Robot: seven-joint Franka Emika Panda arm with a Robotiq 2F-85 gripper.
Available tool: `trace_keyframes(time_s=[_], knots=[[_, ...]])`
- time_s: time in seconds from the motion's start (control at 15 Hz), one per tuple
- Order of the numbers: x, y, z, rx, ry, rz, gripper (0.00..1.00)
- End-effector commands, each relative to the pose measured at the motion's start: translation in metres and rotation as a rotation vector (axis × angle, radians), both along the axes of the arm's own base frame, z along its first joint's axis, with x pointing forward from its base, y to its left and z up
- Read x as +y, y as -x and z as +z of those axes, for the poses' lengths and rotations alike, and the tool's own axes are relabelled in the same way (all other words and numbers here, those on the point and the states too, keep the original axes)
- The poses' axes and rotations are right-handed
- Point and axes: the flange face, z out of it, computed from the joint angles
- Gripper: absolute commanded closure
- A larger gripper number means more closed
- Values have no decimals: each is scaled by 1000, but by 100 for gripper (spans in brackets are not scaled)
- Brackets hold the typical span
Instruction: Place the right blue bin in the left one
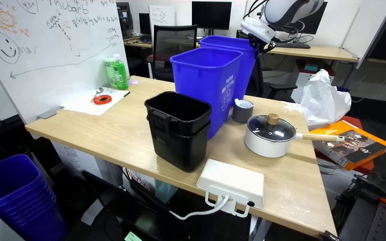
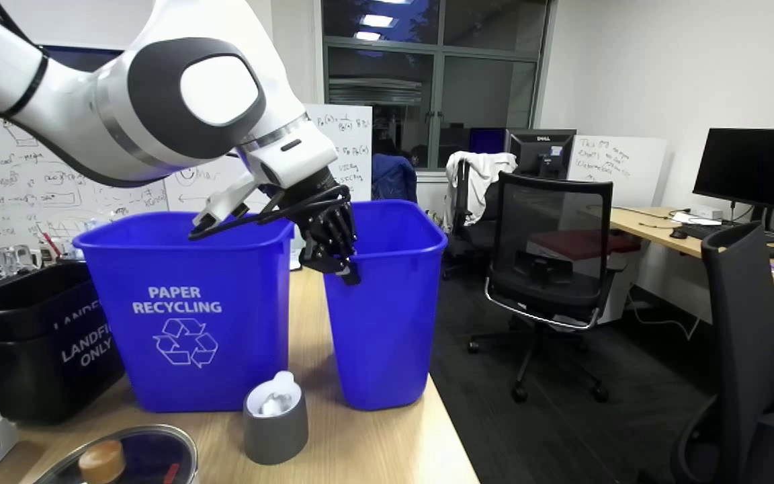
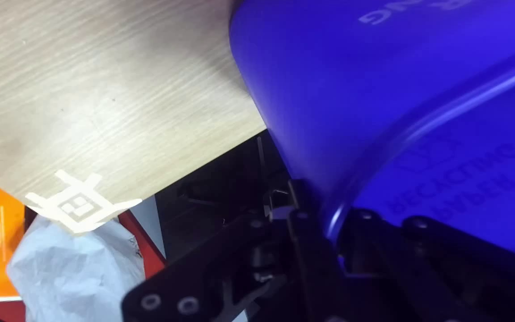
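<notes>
Right of centre in an exterior view, the right blue bin [image 2: 387,323] shows a plain wall, its base at the edge of the table [image 2: 420,457]; whether that base touches the tabletop I cannot tell. The arm [image 2: 205,101] spans the upper left of the frame. The wrist view makes the hold plain: below centre, the gripper [image 3: 332,213] is clamped on this bin's rim from inside and outside. Only there does its lettering appear, cut off along the top edge on the outer wall, mirrored on the inside at the right.

Near the middle of an exterior view, the left blue bin [image 1: 209,80] stands upright and hides much of the right blue bin behind it; its PAPER RECYCLING print is readable in both exterior views. At the far left of an exterior view, LANDFILL ONLY can be read on the nested black bins [image 2: 44,356]. The saucepan [image 1: 268,145], lower right of centre in an exterior view, is whole, handle [image 1: 317,137] toward the right; at bottom left of an exterior view just part of its lid [image 2: 148,450] and knob [image 2: 101,460] shows. A white bag [image 3: 74,268] sits low left in the wrist view.
</notes>
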Motion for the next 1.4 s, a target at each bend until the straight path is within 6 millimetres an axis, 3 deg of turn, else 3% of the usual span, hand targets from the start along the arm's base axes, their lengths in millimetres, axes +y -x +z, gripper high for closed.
trace_keyframes(time_s=[0.0, 0.27, 0.53, 1.13, 1.33], knots=[[-12, -17, 11, -52, 60, 15, 97], [-16, -33, 22, -96, 71, 5, 97], [-8, -54, 44, -133, 74, 42, 97], [18, -99, 139, -247, -18, 244, 97], [16, -106, 170, -273, 10, 292, 97]])
